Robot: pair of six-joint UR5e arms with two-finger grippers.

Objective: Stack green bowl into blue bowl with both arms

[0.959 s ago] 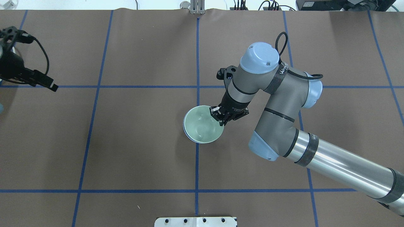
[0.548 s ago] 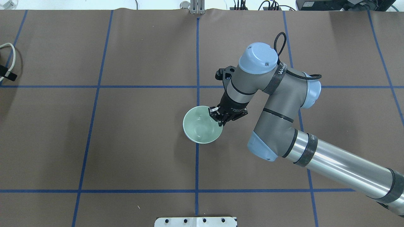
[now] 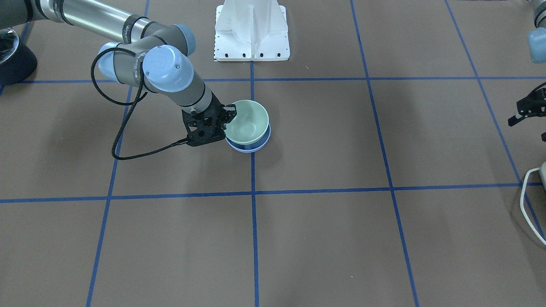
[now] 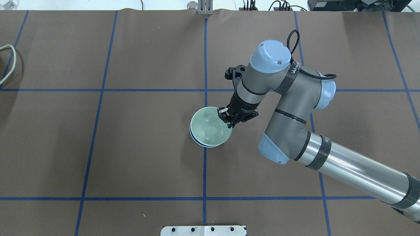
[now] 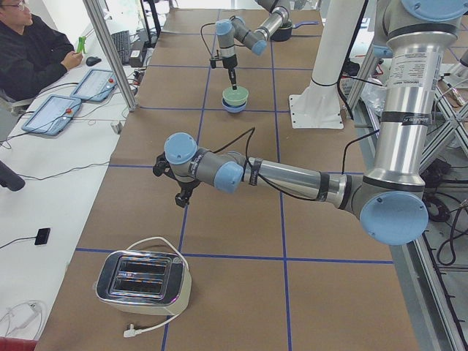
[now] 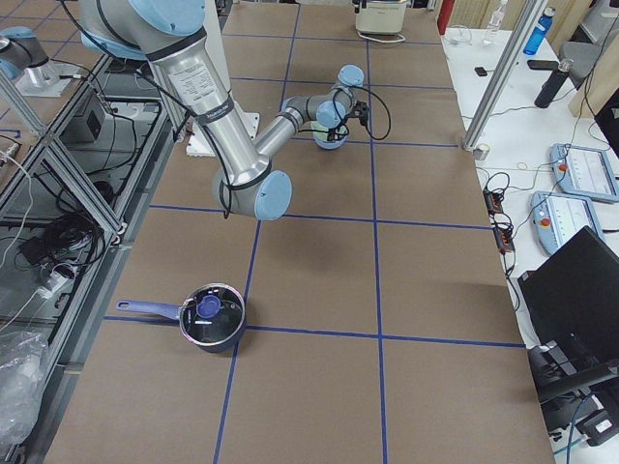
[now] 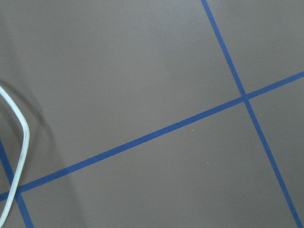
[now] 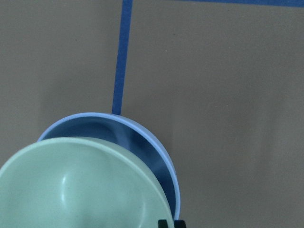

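Note:
The mint-green bowl (image 4: 210, 127) sits tilted in the periwinkle-blue bowl (image 4: 196, 140) near the table's middle; only a rim crescent of the blue bowl shows. Both show in the front view, green bowl (image 3: 248, 121) over blue bowl (image 3: 247, 148), and in the right wrist view, green bowl (image 8: 80, 190) in front of blue bowl (image 8: 142, 142). My right gripper (image 4: 226, 115) is shut on the green bowl's rim, on the side towards my right arm; it also shows in the front view (image 3: 229, 114). My left gripper (image 3: 524, 111) hangs far off at the table's left end, cut by the frame edge; it is open.
A toaster (image 5: 143, 282) with a white cable (image 4: 9, 62) stands at the table's left end, near my left gripper (image 5: 183, 196). A lidded pot (image 6: 211, 317) sits at the right end. The white pedestal (image 3: 251, 30) stands at my base. A person (image 5: 29, 51) sits beyond the far edge.
My left gripper has drawn back leftwards out of the overhead view. My right gripper, still on the green bowl's rim, has shifted it slightly, so the blue rim shows again.

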